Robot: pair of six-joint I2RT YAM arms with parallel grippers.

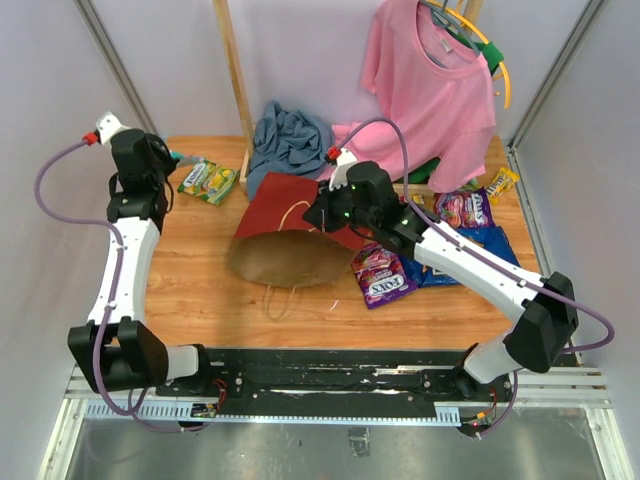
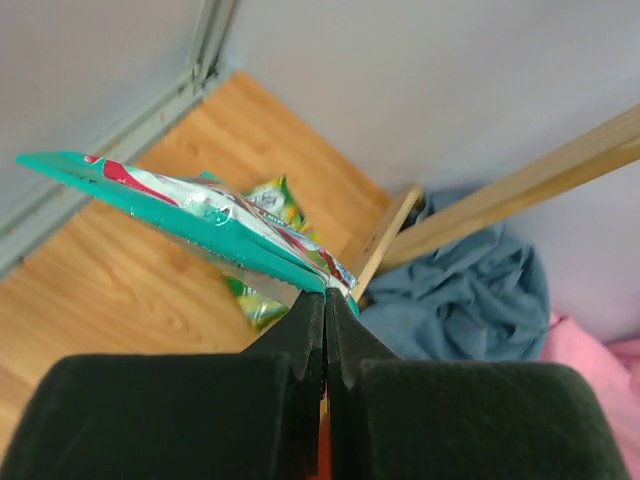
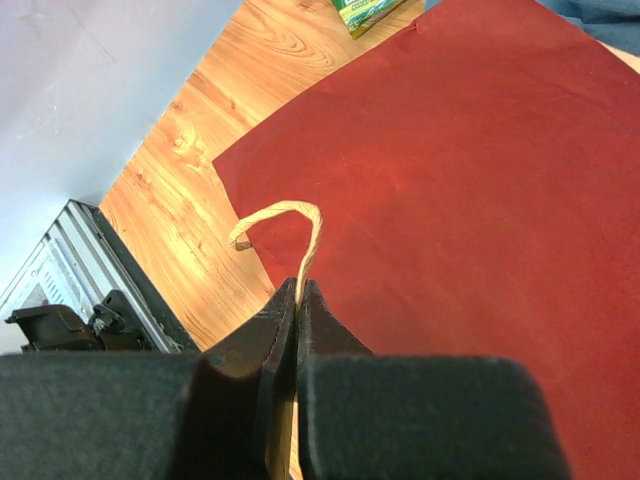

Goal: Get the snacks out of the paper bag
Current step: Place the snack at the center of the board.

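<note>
Left gripper (image 2: 325, 298), upper left in the top view, pinches a teal packet (image 2: 200, 215). Right gripper (image 3: 298, 292), at centre, pinches the twine handle (image 3: 285, 212) of the bag (image 3: 450, 180).

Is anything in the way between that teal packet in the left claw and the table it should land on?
Partly. A green-yellow packet lies on the table right beneath the teal packet that the left gripper pinches. Bare wood shows beside it, and nothing else visible blocks the drop.
</note>
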